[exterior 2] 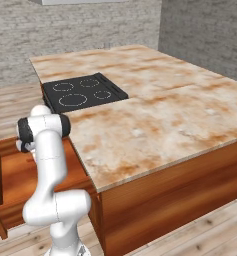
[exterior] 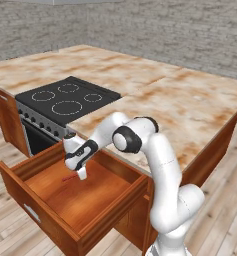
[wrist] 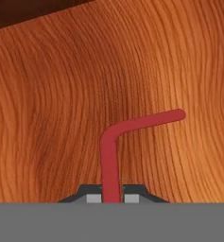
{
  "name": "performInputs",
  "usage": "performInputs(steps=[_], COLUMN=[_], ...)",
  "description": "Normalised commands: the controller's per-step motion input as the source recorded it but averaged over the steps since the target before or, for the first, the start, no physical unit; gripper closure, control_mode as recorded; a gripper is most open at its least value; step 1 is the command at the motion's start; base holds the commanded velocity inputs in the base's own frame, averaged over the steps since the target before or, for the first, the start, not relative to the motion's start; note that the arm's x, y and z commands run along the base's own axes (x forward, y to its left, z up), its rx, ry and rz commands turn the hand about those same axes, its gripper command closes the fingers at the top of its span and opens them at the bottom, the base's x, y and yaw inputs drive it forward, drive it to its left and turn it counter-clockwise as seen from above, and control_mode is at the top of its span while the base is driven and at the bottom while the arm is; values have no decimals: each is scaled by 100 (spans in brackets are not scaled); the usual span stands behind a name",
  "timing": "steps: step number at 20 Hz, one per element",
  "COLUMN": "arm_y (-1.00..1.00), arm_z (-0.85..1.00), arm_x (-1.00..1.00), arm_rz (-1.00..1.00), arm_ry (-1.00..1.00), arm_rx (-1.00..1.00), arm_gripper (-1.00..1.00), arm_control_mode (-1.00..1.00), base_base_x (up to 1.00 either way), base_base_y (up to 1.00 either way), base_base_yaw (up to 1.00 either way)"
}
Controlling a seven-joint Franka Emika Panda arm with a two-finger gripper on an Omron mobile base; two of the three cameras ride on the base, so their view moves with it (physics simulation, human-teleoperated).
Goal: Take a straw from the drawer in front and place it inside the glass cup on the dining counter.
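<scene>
**Student:** Three views, largest items first?

**Instructor:** Yes. The dining counter [exterior: 190, 105], cream stone mottled with rust-brown, filled the upper half of both base views, with a black glass cooktop [exterior: 65, 100] set into its near-left portion. Below the cooktop the drawer [exterior: 90, 200] stood pulled out, its wooden floor exposed and a small silver handle [exterior: 32, 213] on its front. The white arm [exterior: 160, 165] reached down from the right into the drawer.

**Student:** And the gripper?

**Instructor:** The gripper [exterior: 81, 173] was low over the drawer floor, its jaws drawn narrow onto the straw [wrist: 114, 151]. In the hand view the red straw rose from between the two dark fingertips [wrist: 132, 193] and bent to the right, with its free end lying over the wood grain. In the left base view a short red line [exterior: 69, 177] showed just left of the gripper, at floor level.

**Student:** Was the glass cup seen?

**Instructor:** It could not be made out on the counter in these frames.

**Student:** What might have gone wrong from that point?

**Instructor:** As a judgement: the straw was very thin and held near one end, so it could have pivoted or slipped between the pads during the lift. Its long free end could have caught the drawer wall or the counter edge, because the gripper sat low in the open drawer. A tilted straw would also have made entry into a narrow cup mouth unreliable.
</scene>
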Motion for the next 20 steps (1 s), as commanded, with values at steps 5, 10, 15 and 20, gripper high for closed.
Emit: performInputs(steps=[5, 10, 15, 20], arm_y=[0, -9, -24, -27], arm_z=[69, 53, 38, 44], arm_x=[-14, -19, -33, -27], arm_rz=[0, 0, 0, 0], arm_ry=[0, 0, 0, 0], arm_rx=[0, 0, 0, 0], arm_gripper=[100, 100, 100, 100], arm_control_mode=[-100, -100, -100, -100], base_base_x=[0, 0, 0, 0], base_base_y=[0, 0, 0, 0], base_base_yaw=[0, 0, 0, 0])
